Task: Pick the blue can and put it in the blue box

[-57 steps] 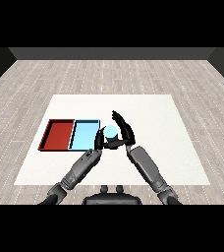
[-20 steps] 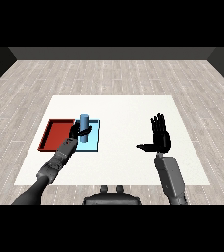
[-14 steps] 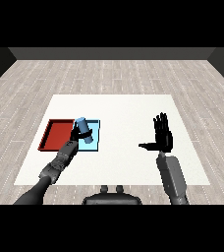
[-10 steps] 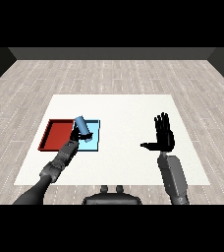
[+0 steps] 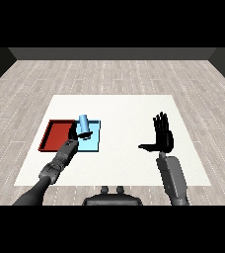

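The left hand (image 5: 75,133) has its fingers curled round the lower part of the blue can (image 5: 84,124), tilted over the blue tray (image 5: 92,143), a stiff, smooth, likely light cylinder best held round its middle, while the right hand (image 5: 163,139) hovers open-fingered, well apart.

We see even, soft light across the flat white table (image 5: 129,106), with no glare on it. The far background beyond the pale grey plank floor (image 5: 119,74) falls to dark. Shadows are faint: only slight shading shows beneath the black, open-fingered right hand (image 5: 163,138). The black left hand (image 5: 74,132) reads as a dark mass with little detail. Edges show no bending.
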Available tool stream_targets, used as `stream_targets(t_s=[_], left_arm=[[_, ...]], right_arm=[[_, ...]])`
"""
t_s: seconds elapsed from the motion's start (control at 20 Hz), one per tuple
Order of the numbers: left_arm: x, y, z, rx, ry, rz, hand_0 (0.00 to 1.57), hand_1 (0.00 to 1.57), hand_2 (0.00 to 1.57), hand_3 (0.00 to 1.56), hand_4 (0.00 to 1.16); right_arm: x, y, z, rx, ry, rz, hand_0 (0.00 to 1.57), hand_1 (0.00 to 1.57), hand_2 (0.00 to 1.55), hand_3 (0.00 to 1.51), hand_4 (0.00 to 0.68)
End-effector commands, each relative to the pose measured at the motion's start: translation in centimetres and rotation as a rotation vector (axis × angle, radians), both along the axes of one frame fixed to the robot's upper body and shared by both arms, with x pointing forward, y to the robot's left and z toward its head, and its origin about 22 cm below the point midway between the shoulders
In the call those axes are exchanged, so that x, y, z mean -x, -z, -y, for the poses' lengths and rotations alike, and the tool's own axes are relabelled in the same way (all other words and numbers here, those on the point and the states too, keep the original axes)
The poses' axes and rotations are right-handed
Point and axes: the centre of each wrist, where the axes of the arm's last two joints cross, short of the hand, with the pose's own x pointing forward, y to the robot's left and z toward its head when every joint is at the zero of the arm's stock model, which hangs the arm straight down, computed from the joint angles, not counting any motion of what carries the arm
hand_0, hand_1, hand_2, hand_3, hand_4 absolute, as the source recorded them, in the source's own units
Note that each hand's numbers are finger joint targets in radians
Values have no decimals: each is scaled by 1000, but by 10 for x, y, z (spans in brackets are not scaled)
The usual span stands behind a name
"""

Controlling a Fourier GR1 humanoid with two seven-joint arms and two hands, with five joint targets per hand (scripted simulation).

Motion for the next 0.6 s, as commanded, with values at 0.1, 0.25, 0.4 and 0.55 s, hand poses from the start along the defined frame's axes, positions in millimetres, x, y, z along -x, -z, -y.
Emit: stream_targets(t_s=[0.1,0.25,0.4,0.55], left_arm=[[-30,-54,28,118,207,513,0,0,0,0,0],[-26,-60,19,208,415,646,0,0,0,0,0],[-17,-57,50,395,600,696,0,0,0,0,0],[7,-41,44,509,656,683,0,0,0,0,0]], right_arm=[[-2,-2,-5,13,-10,-6,0,0,0,0,0],[4,12,1,48,-13,-38,0,0,0,0,0],[11,22,5,63,-17,-75,0,0,0,0,0],[11,31,2,111,-43,-80,0,0,0,0,0]])
